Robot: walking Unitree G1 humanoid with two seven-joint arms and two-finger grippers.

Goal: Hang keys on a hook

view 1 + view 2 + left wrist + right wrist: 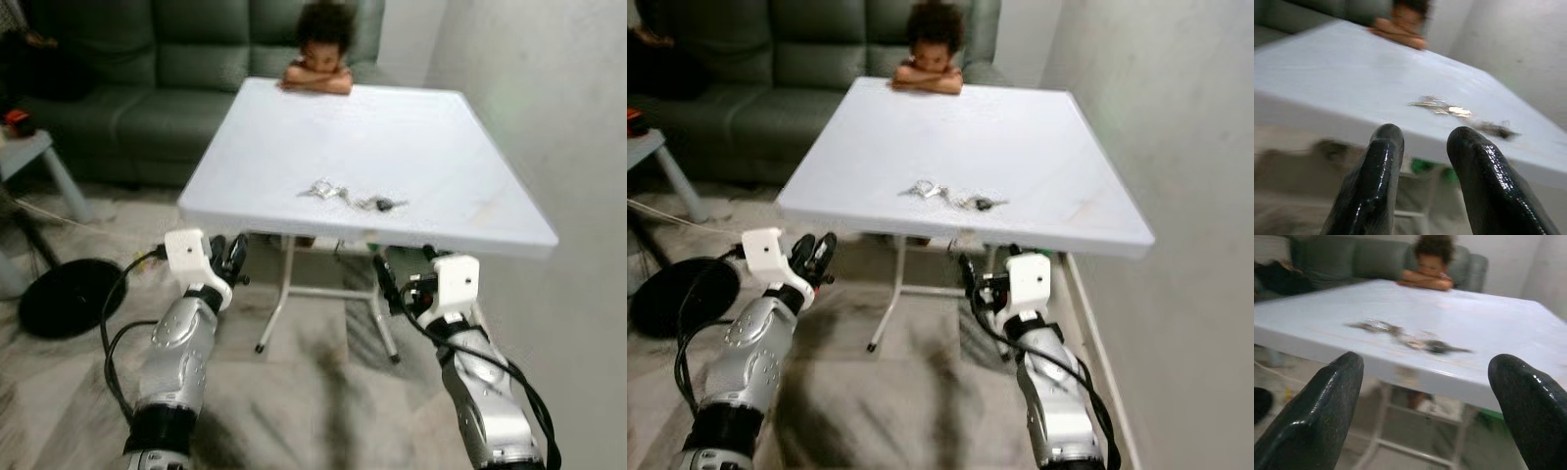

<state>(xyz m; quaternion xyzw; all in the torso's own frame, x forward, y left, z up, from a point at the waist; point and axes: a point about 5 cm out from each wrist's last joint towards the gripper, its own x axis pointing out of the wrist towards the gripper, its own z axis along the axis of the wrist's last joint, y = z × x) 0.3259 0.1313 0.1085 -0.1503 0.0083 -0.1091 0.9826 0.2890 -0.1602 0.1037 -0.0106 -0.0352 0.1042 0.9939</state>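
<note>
The keys [348, 196] lie near the table [470, 147] edge; the right gripper [1427, 382], fingers wide, and the left gripper [1420, 147], fingers narrowly parted, could knock them off.

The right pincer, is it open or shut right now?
Open. In the right wrist view the right pincer has its two black fingers spread wide, with the keys lying on the white table beyond.

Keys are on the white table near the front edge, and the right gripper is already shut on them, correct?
Not quite. The keys do lie on the white table near its front edge, but the right gripper is open and short of the table, holding nothing, as the right wrist view shows.
</note>
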